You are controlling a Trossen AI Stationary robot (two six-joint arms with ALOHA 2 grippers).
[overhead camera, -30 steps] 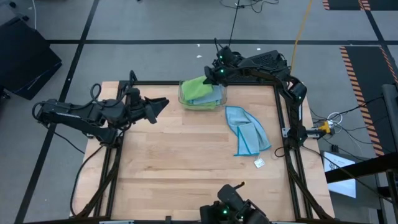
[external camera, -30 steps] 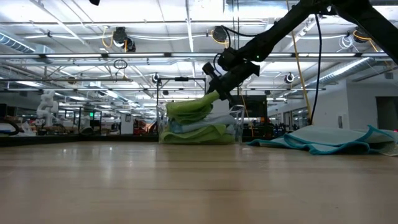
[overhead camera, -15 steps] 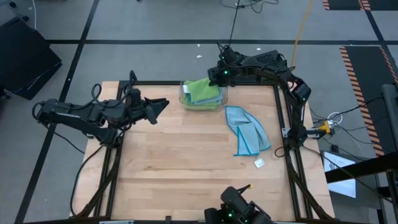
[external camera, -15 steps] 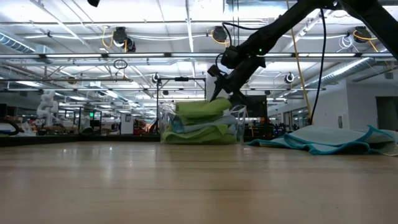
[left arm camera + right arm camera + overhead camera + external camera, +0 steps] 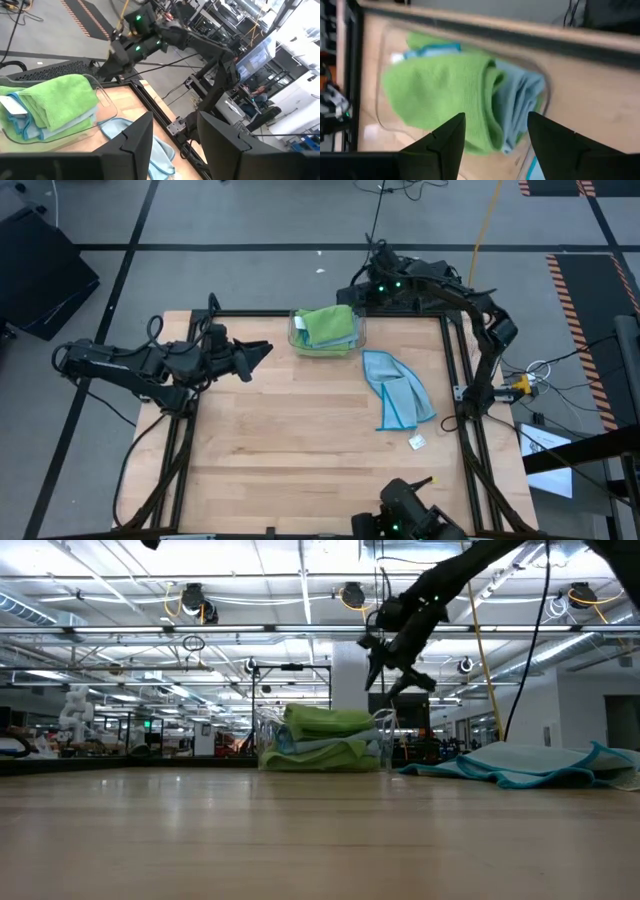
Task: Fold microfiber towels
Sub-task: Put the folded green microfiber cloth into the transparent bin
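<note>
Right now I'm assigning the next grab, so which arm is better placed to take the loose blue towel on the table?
Right, probably. The right gripper, open, hovers just past the bin, on the side where the blue towel lies. The left gripper waits across the table.

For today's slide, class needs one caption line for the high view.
Right pincer open beside the bin of folded towels; a blue towel waits on the table.

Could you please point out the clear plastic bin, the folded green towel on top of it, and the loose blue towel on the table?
clear plastic bin (image 5: 293, 340): high view, its left rim.
folded green towel (image 5: 328, 325): high view, middle of its top face.
loose blue towel (image 5: 400, 395): high view, centre of the crumpled cloth.
</note>
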